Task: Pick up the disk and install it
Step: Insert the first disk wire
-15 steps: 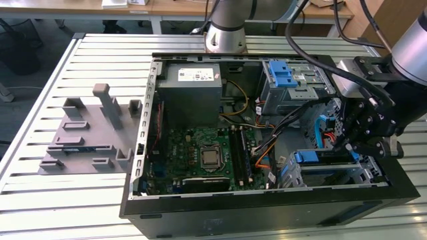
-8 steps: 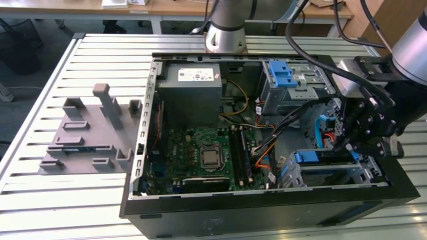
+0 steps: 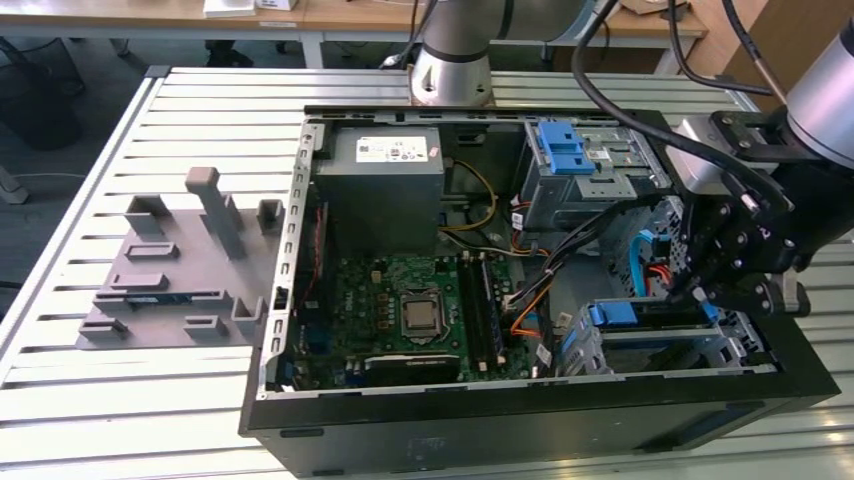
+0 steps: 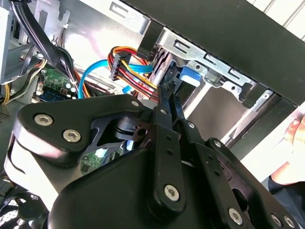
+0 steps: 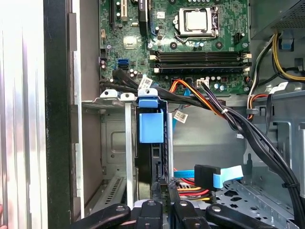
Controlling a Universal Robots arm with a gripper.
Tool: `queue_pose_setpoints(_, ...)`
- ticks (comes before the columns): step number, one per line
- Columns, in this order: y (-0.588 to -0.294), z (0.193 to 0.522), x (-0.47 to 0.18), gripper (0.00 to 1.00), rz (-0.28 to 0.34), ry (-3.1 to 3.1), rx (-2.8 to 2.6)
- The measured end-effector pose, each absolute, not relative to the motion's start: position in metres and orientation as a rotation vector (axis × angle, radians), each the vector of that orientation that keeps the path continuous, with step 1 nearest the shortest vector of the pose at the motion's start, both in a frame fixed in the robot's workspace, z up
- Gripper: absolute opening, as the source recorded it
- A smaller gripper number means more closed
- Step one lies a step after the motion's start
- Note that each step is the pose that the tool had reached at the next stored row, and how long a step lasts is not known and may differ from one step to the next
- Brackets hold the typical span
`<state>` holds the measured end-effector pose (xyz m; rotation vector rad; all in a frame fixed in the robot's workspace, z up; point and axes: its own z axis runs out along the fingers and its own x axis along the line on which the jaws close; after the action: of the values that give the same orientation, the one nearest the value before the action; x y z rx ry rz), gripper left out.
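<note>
Hand [image 3: 731, 262] low inside the case [image 3: 534, 425] at the exterior view's right, fingers [image 4: 167, 102] pressed close on the rear edge of the disk [image 5: 151, 125], which sits upright in its bay [image 5: 114, 143], blue carrier tab toward the motherboard [image 5: 190, 43]. Best kept square to the bay rails, pushed straight and slow, clear of the SATA and power cables [image 5: 209, 176] just beside.
</note>
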<state>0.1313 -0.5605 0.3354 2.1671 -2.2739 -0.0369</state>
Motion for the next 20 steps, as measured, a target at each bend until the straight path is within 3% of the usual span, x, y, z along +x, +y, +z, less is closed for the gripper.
queue_pose_setpoints(20,-0.5612,0.3301,0.1314,0.16,-0.037,-2.274,2.167)
